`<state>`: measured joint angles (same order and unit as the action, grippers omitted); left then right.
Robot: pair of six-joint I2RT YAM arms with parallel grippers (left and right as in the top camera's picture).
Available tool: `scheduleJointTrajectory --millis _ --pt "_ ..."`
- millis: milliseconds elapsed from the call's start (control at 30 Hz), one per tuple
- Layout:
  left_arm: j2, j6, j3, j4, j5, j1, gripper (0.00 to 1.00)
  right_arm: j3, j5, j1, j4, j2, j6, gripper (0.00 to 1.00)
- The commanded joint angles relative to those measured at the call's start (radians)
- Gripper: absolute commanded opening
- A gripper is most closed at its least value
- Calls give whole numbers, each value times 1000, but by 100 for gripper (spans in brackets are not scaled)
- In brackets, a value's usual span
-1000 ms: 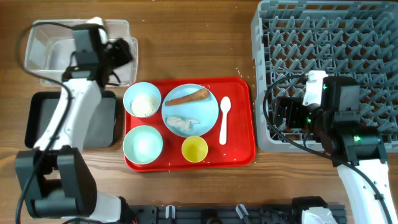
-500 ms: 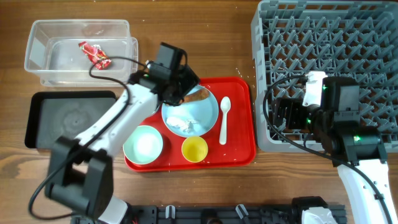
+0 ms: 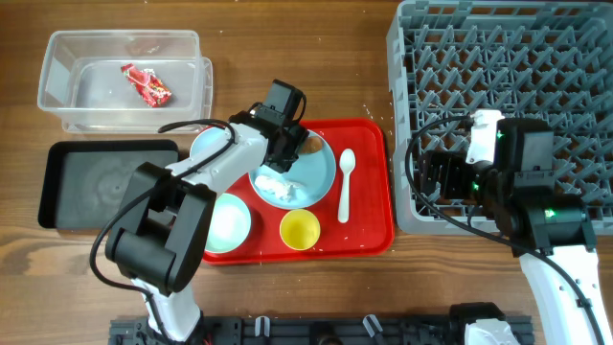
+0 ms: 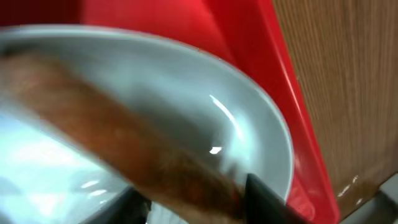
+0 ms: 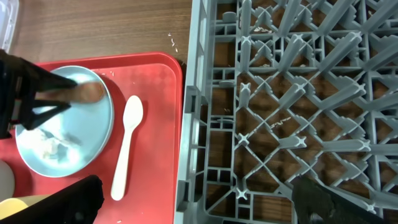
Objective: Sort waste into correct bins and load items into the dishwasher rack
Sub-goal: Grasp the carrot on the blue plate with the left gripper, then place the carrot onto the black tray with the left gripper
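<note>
My left gripper [image 3: 286,150] is down on the light-blue plate [image 3: 311,177] and closing on the orange-brown carrot piece [image 3: 312,145], which fills the gap between the fingers in the left wrist view [image 4: 155,162]. I cannot tell whether the carrot is lifted off the plate. The red wrapper [image 3: 146,83] lies in the clear tub [image 3: 57,67]. The black tray [image 3: 105,182] is to the left. My right gripper [image 5: 199,208] is open and empty over the left edge of the grey rack [image 3: 508,86]. The whitish-blue bowl [image 3: 203,144] is mostly hidden under my left arm.
On the red tray [image 3: 369,216] are a mint bowl [image 3: 222,222], a yellow cup [image 3: 300,229] and a white spoon [image 3: 346,184]. A white lump [image 3: 278,189] lies on the plate. The spoon also shows in the right wrist view [image 5: 127,146].
My left arm has swung from the clear tub to the plate, leaving the wrapper in the tub. Its fingers are now closing on the carrot. The right arm has not moved.
</note>
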<state>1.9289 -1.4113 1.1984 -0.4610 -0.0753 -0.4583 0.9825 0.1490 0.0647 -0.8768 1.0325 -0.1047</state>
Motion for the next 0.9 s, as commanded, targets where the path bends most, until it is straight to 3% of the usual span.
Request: scheduleJointTrajectory --millis 0,167,233,467,600,733,867 --pt "48 -11 -2 1 24 -6 24 20 5 2 -3 -2 -10 100" --pt "40 16 -1 1 -11 -4 9 20 5 2 -3 -2 -7 100" --pt "25 39 0 0 -13 -4 9 20 4 2 -3 -2 -6 100" --pt "-137 311 1 -5 39 -3 11 20 4 2 -3 -2 -6 100" --pt "-267 520 1 -67 83 12 4 20 3 2 -3 -2 0 100" --pt "-402 544 1 -266 224 127 4 20 3 2 -2 -2 0 100" --pt "-478 544 0 -433 307 365 4 19 4 2 -3 -2 0 100"
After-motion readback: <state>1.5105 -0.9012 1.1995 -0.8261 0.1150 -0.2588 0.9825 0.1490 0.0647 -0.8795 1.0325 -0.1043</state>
